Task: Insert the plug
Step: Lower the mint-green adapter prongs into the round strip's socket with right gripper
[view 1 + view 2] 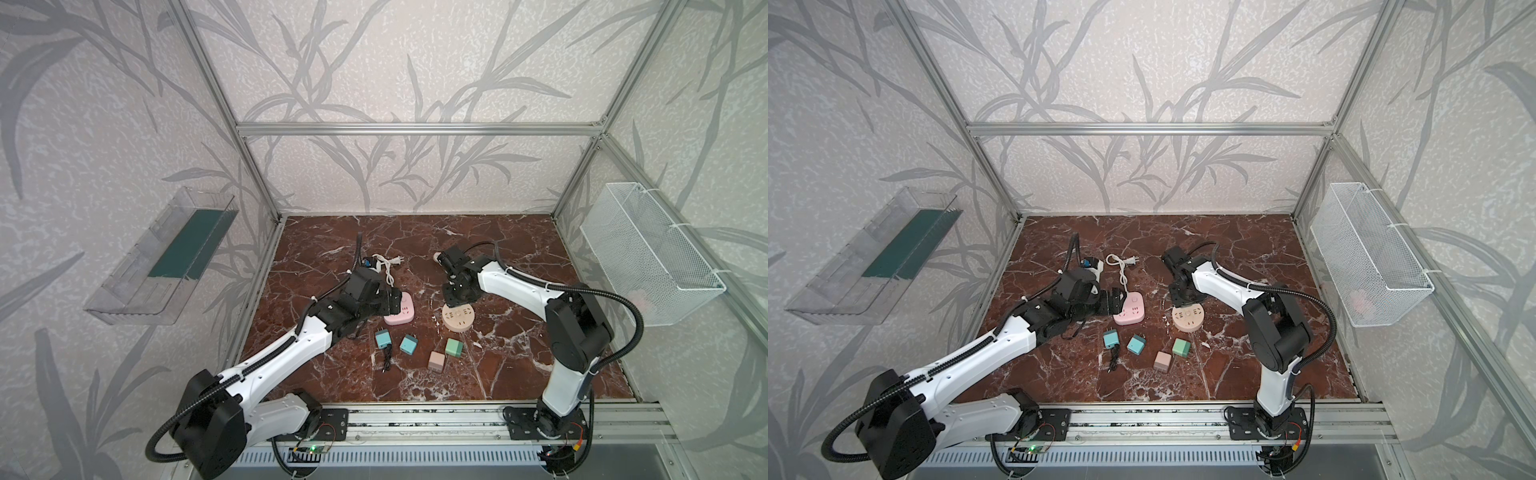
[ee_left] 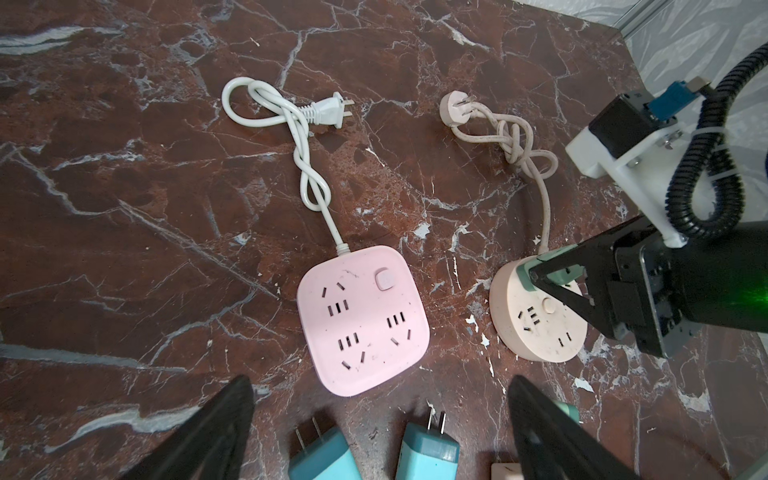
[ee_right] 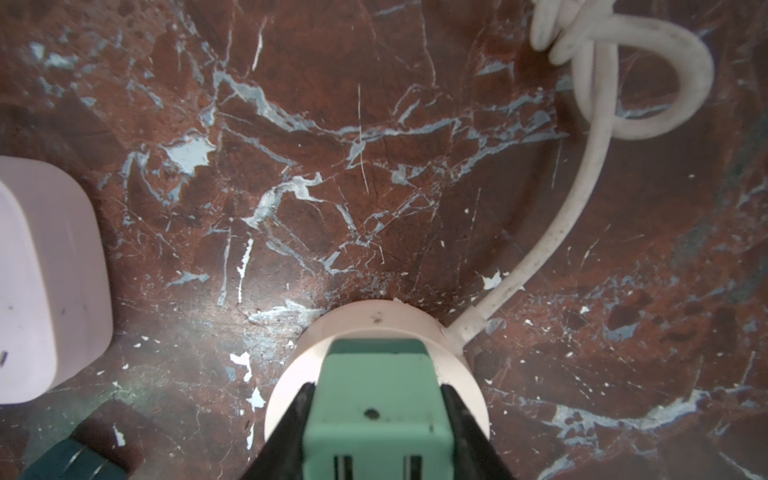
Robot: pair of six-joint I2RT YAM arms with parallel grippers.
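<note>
1. Two jaws of our right gripper [image 3: 376, 419] clamp the green plug [image 3: 374, 374] by its flat sides, over the round socket [image 3: 374, 322]; prongs hidden.
2. We judge it light, rigid and slick: hold square on those sides.
3. Our left gripper [image 2: 380, 386] stands wide and empty above the pink power strip [image 2: 361, 320].
</note>
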